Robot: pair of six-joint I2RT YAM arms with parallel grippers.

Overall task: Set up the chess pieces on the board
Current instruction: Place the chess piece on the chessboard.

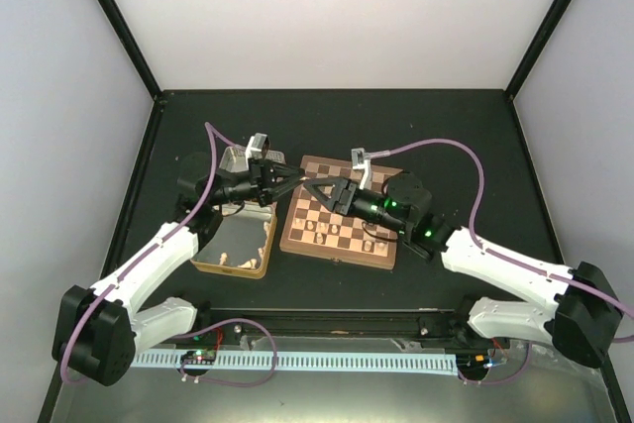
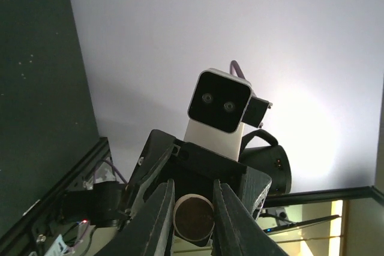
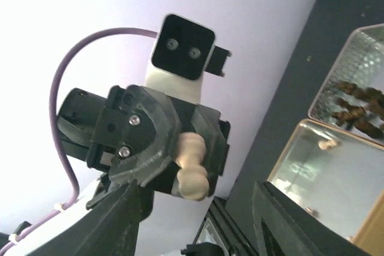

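Chess pieces [image 1: 322, 230]: a few stand on the board [image 1: 337, 253], and more lie in the tins [image 1: 260, 266] at its 9 o'clock. One pale piece [image 3: 192, 169] is in the air over the board's 10 o'clock corner, pinched in the left end effector [image 2: 192, 199]. The right end effector [image 3: 193, 190] faces it, fingers spread wide, holding nothing. The base seems to point back at the left wrist. I'd pull the right arm clear, get the base pointing down, then lower it upright and let go softly.
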